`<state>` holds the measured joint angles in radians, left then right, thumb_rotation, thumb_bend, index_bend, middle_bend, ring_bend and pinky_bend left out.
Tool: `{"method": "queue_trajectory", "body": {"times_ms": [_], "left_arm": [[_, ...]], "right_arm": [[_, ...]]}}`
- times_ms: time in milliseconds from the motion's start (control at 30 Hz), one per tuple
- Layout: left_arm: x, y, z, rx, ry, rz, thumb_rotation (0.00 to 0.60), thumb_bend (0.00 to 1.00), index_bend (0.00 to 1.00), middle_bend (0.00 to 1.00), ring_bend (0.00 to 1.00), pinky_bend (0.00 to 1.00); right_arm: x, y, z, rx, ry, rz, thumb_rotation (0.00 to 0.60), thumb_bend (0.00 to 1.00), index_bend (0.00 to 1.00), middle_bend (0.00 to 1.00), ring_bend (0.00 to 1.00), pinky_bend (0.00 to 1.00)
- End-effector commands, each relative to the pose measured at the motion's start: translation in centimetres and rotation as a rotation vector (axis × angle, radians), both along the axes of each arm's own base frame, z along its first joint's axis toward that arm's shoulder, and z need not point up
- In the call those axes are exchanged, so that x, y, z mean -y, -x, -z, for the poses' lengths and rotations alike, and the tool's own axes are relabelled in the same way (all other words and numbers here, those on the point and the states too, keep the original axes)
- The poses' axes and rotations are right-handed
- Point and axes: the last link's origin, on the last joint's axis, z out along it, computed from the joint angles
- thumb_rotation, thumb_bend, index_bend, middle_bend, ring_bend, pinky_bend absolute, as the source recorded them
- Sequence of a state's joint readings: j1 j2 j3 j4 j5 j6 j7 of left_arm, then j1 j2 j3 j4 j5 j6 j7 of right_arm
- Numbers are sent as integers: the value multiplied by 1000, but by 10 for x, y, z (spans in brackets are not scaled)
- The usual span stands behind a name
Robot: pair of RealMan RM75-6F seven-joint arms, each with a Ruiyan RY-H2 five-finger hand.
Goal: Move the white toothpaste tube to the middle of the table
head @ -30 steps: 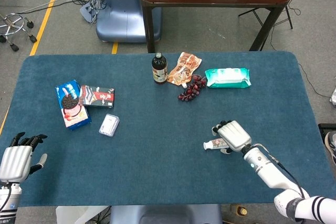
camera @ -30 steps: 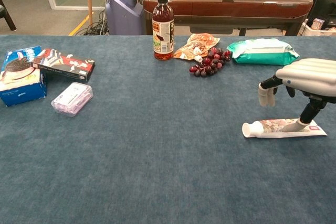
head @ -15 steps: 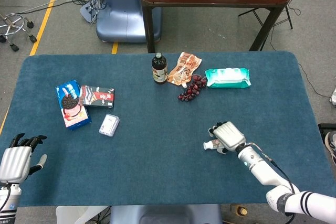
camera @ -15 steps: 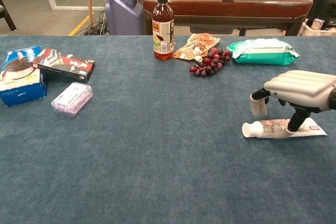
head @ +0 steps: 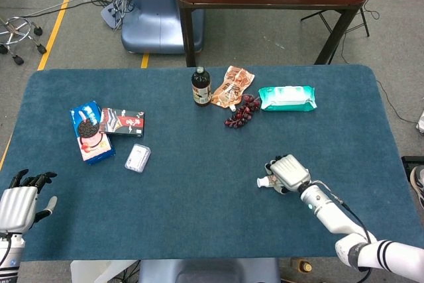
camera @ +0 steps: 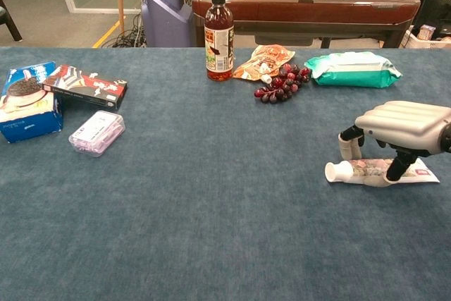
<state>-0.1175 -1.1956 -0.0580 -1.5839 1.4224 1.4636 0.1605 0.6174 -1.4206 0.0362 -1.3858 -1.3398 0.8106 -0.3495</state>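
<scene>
The white toothpaste tube (camera: 363, 171) lies on the blue table cloth at the right, its cap pointing left. My right hand (camera: 405, 119) sits low over it, thumb in front of the tube and fingers (camera: 397, 167) behind, pressing on it from both sides. In the head view my right hand (head: 289, 171) covers most of the tube, and only the cap end of the toothpaste tube (head: 264, 181) shows. My left hand (head: 18, 202) hangs off the near left corner of the table, fingers apart and holding nothing.
At the back stand a brown bottle (head: 201, 87), a snack bag (head: 233, 85), grapes (head: 242, 112) and a green wipes pack (head: 287, 97). A cookie box (head: 91, 132), a dark box (head: 124, 121) and a small clear case (head: 138, 158) lie at the left.
My right hand has come down lower onto the tube and its thumb and fingers have closed against it. The tube's cap end has stayed in place. The left hand barely moved.
</scene>
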Motion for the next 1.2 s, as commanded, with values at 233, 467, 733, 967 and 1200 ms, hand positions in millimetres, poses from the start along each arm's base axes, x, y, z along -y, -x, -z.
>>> {"method": "queue_trajectory", "body": {"times_ms": [233, 467, 733, 967, 1200], "left_arm": [[-1, 0, 2, 2, 3, 0, 600, 298, 275, 378, 354, 103], [-2, -2, 3, 2, 9, 9, 600, 297, 275, 378, 355, 103], [-19, -18, 1, -6, 63, 75, 600, 297, 275, 374, 355, 103], [-49, -44, 4, -16, 182, 181, 600, 297, 275, 408, 364, 103], [-80, -77, 17, -43, 336, 298, 600, 297, 275, 468, 398, 103]], "right_arm": [[-1, 7, -2, -21, 4, 15, 600, 339, 441, 454, 334, 427], [1, 4, 0, -27, -12, 8, 600, 561, 527, 515, 367, 436], [15, -21, -3, -53, -75, -46, 600, 864, 637, 597, 440, 450], [34, -64, -13, -96, -165, -121, 600, 1000, 690, 637, 499, 456], [48, -114, -20, -138, -240, -203, 600, 1000, 709, 652, 522, 462]]}}
